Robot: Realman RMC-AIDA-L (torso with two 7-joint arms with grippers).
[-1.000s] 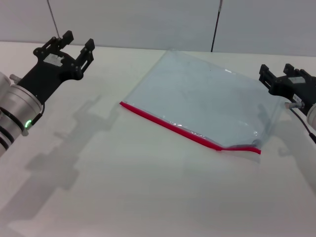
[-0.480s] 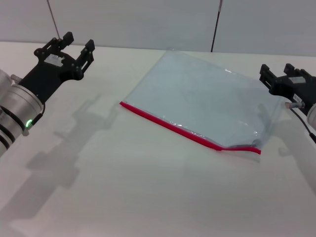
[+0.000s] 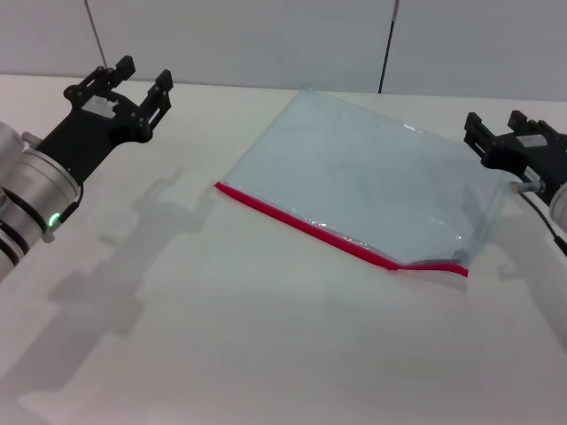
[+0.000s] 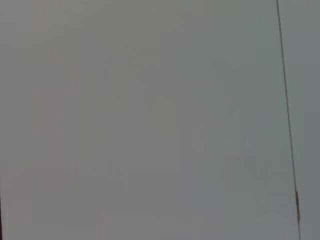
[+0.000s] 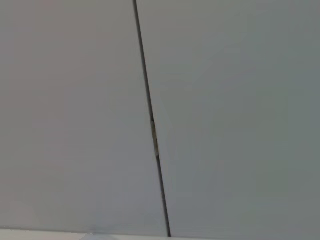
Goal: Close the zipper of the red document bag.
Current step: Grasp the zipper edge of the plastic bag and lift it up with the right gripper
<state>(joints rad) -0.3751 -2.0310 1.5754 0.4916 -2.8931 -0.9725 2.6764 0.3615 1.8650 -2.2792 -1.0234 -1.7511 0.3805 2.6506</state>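
The red document bag [image 3: 372,181], a flat translucent pale blue pouch, lies on the white table [image 3: 221,328] in the head view, right of centre. Its zipper [image 3: 337,237] is the bright red strip along the near long edge, kinked near its right end. My left gripper [image 3: 142,78] hovers open at the far left, well away from the bag. My right gripper [image 3: 494,126] is open too, held beside the bag's far right corner without touching it. Both wrist views show the grey wall, the right one also a strip of the white table at the bottom.
A grey panelled wall [image 3: 266,40] with dark vertical seams [image 5: 150,120] stands behind the table. The arms cast shadows on the tabletop at the left.
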